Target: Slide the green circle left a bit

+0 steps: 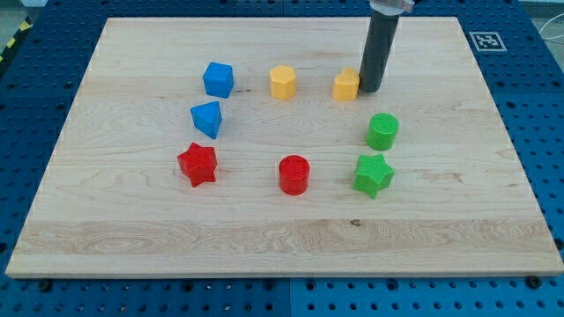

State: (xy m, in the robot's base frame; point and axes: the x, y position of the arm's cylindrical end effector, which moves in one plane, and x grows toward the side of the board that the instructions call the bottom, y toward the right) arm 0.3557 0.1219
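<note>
The green circle (382,131) is a short green cylinder on the wooden board (282,238), right of centre. My tip (370,90) is at the lower end of the dark rod, above and slightly left of the green circle, with a gap between them. The tip stands right against the right side of a yellow block (346,84). A green star block (373,173) lies just below the green circle.
A yellow hexagon block (282,81) sits left of the other yellow one. A blue cube (218,79) and a blue wedge-like block (206,118) are at the left. A red star (197,164) and a red cylinder (294,174) lie lower down.
</note>
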